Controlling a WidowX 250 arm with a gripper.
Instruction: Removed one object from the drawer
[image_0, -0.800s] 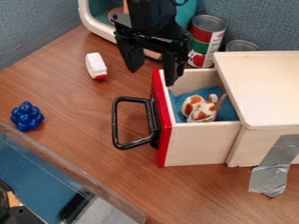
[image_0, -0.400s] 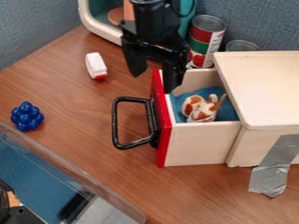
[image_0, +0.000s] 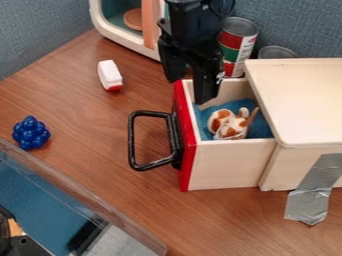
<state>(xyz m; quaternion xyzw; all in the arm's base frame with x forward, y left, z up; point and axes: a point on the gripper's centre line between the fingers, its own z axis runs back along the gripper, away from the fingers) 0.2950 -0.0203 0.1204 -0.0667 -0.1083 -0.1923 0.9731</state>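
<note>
Inside the drawer, toy with underside hidden.

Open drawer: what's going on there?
The black robot gripper hangs over the front end of the open wooden drawer, fingers apart and holding nothing. A small brown-and-white toy lies inside on blue cloth, not picked up. Looks like the arm is lining up to take it out, though that's my guess. Nobody is touching the toy at this moment.

tool over open drawer | fingers apart | brown-and-white toy inside drawer
</note>
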